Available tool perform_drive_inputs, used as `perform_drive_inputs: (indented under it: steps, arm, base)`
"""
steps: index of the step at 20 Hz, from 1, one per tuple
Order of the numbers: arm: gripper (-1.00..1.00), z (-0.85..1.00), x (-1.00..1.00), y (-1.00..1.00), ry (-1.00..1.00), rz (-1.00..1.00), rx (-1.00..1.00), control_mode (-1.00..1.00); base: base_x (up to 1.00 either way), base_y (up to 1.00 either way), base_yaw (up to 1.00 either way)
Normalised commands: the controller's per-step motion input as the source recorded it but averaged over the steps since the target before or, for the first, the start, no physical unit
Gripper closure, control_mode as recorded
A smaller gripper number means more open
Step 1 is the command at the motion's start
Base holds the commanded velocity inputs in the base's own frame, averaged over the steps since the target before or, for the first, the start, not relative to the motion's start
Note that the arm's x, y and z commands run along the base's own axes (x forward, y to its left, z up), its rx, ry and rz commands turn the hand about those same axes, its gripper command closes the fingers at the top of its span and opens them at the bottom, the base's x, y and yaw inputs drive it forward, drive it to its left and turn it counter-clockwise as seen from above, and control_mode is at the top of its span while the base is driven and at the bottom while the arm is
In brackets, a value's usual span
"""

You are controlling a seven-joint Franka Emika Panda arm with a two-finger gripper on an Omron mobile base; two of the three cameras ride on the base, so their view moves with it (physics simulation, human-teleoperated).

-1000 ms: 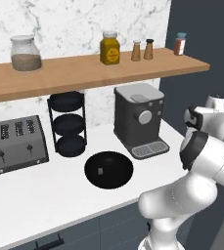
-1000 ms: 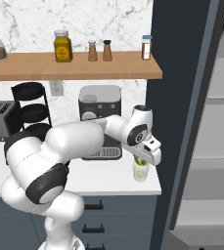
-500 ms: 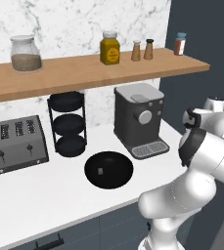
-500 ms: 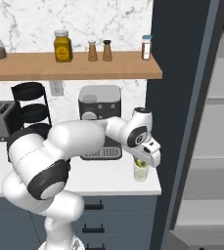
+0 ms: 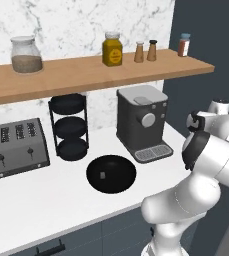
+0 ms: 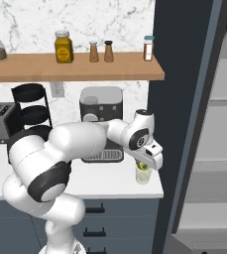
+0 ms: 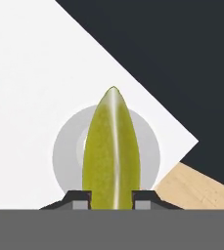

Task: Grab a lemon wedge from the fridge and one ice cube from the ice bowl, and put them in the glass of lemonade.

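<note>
My gripper [image 7: 111,197] is shut on the lemon wedge [image 7: 111,151], a slim yellow-green piece that stands between the finger tips. Straight below it the glass of lemonade [image 7: 64,151] shows as a grey ring on the white counter. In the right base view the gripper [image 6: 145,162] hangs just over the glass [image 6: 143,176] at the counter's right end, beside the fridge [image 6: 219,163], whose pale shelves stand exposed. The black ice bowl [image 5: 111,173] lies in the middle of the counter with one ice cube [image 5: 102,175] in it.
A coffee machine [image 5: 142,122] stands behind and to the left of the glass. Left of it are a tiered rack [image 5: 68,127] and a toaster [image 5: 16,147]. A wooden shelf [image 5: 86,72] with jars and shakers runs overhead. The counter ends close to the glass.
The hand has sunk slightly toward the glass with the lemon wedge still in its grip. Nothing else has moved.
</note>
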Motion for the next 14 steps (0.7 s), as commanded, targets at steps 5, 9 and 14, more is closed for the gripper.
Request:
perform_drive_inputs:
  steps: [5, 9, 14]
  arm:
    - [-1.00, 0.00, 0.00, 0.00, 0.00, 0.00, 0.00, -1.00]
    - [-1.00, 0.00, 0.00, 0.00, 0.00, 0.00, 0.00, -1.00]
    - [-1.00, 0.04, -0.09, 0.00, -0.03, 0.00, 0.00, -1.00]
  base:
    - [0.00, 0.00, 0.00]
    - [0.00, 0.00, 0.00]
    - [0.00, 0.00, 0.00]
